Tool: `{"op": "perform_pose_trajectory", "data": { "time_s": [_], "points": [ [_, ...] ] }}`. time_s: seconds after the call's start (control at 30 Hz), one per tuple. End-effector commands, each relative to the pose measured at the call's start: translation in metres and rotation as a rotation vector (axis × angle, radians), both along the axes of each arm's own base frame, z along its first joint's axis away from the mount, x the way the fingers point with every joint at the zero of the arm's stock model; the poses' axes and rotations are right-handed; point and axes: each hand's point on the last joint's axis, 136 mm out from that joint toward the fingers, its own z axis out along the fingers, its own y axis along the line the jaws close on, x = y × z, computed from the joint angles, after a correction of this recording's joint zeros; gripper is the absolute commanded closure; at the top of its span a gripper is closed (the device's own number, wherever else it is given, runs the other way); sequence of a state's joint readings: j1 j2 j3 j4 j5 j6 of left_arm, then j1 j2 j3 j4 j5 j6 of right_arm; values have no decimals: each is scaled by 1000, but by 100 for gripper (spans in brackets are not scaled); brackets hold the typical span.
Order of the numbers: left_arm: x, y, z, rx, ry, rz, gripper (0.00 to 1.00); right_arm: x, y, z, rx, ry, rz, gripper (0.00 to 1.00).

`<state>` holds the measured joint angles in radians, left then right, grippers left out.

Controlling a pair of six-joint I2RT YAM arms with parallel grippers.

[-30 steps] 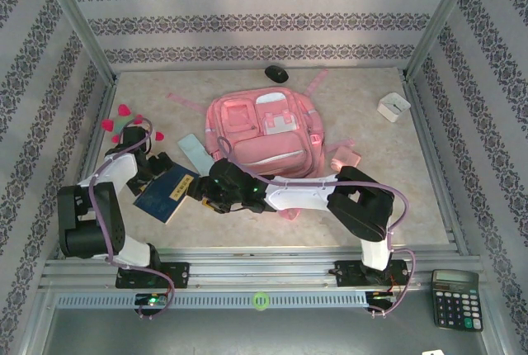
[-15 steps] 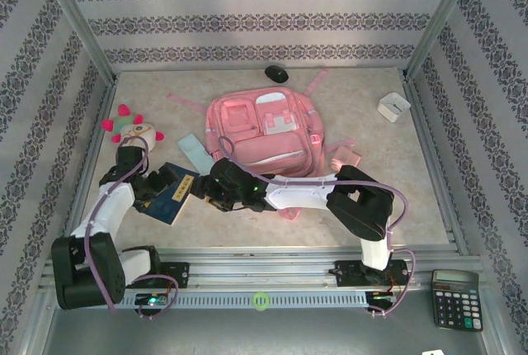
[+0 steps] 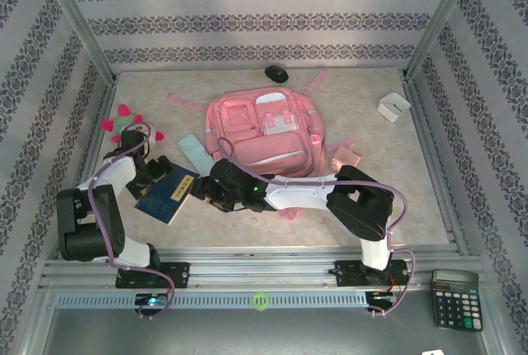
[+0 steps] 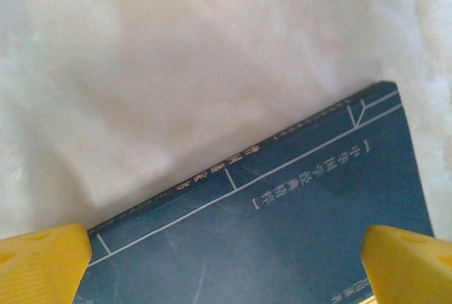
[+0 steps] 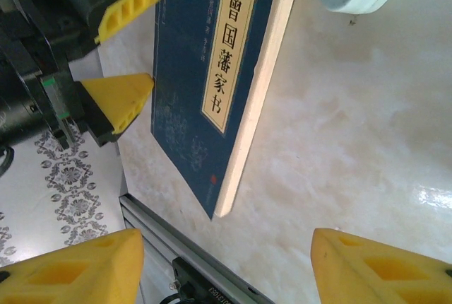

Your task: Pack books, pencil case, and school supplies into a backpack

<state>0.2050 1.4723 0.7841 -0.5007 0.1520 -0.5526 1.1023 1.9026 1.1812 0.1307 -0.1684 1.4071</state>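
The step in hand looks like the pick-up of the book (image 5: 201,85), the first thing to go into the backpack (image 3: 264,136). The book lies flat on the desk (image 5: 346,141) between the two tools. The left tool (image 4: 226,258) hangs over the book's spine edge with its fingers spread wide, the blue cover showing between them and nothing pinched. The right tool (image 5: 226,265) faces it from the page side, its fingers also apart and empty, the book's near corner just ahead of them. The pencil case (image 3: 196,153) lies just beyond the book's far end as the right tool sees it. The backpack sits behind the right tool, close alongside its arm.

A book this thin and flat gives the fingers little to bite. The next move likely calls for one tool to brace or tip an edge so the other can close across the cover. I cannot tell whether the backpack's main pocket is open to take it.
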Motion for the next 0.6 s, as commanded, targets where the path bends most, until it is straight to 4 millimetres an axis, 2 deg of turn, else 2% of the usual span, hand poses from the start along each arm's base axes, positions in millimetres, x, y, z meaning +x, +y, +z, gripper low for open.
{"op": "perform_pose_trajectory", "data": {
  "time_s": [0.0,0.13,0.23,0.4,0.5,0.57],
  "points": [
    [10,5,-10,4,-4,-19,0,0,3,2,-9,-19,5,36],
    [-9,-4,-18,-27,26,-21,0,4,-1,0,-7,-13,-6,35],
    [-21,-1,-11,12,8,-29,0,7,-4,3,-14,-25,-6,35],
    [-6,7,21,63,-72,-43,0,5,0,7,-15,-35,19,35],
    [6,12,28,76,-90,-37,1,6,2,8,-12,-39,22,35],
    [11,14,25,64,-79,-35,1,6,1,9,-10,-42,19,35]
  ]
}}
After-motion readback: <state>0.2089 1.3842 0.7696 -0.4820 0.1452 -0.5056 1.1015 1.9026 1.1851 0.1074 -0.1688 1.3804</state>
